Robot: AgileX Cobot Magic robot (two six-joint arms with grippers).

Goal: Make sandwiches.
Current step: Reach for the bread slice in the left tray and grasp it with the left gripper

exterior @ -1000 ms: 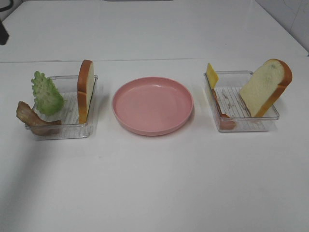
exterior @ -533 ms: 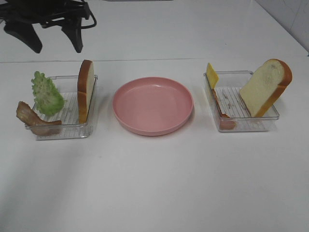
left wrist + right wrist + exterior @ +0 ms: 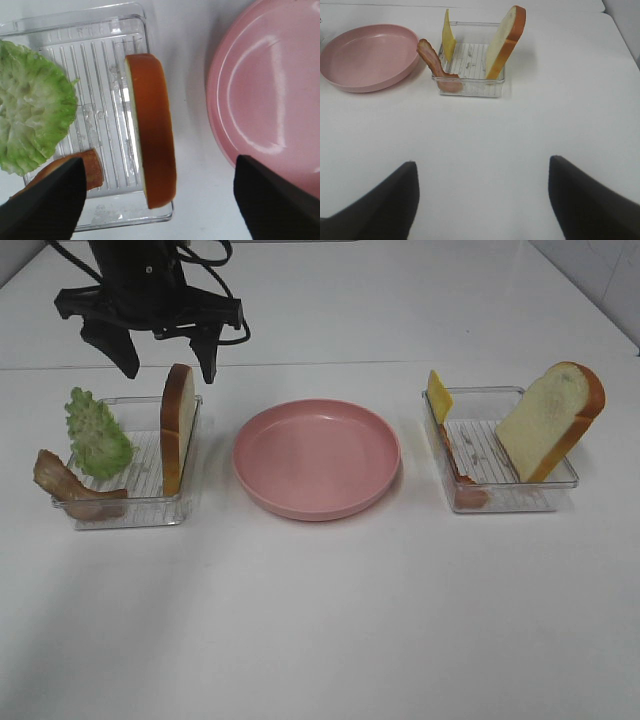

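White tabletop [image 3: 320,630] bears the left tray [image 3: 130,518], where the bread slice [image 3: 177,430] stands on edge along its 3 o'clock wall, long axis running 12 to 6, just at 6 o'clock of the nearer, released left pincer [image 3: 167,358], whose spread jaws straddle that line.

No text, label, brand or number can be read anywhere.
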